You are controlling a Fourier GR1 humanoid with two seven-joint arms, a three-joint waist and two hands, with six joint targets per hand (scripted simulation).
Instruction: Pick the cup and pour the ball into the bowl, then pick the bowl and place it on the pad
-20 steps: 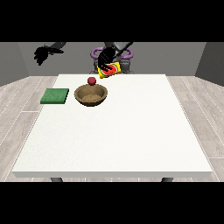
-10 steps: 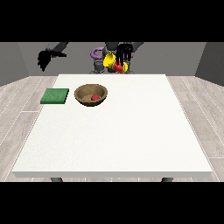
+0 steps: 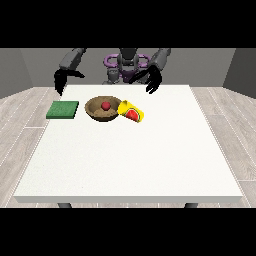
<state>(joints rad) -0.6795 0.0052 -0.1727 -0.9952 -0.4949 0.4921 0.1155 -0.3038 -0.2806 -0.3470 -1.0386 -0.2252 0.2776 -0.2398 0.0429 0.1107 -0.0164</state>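
- Small red ball [image 3: 106, 105] sits inside the round brown wooden bowl [image 3: 102, 109]; yellow cup [image 3: 131, 111] lies tipped on the white table [image 3: 130, 155], touching the bowl's rim.
- Both hands hold nothing; hand at the view's right [image 3: 152, 81] hangs with relaxed fingers, hand at the view's left [image 3: 61, 81] is open with loosely curled fingers.
- Next we grasp the bowl by its rim, keep it level, then move it to the flat green square pad [image 3: 63, 109].
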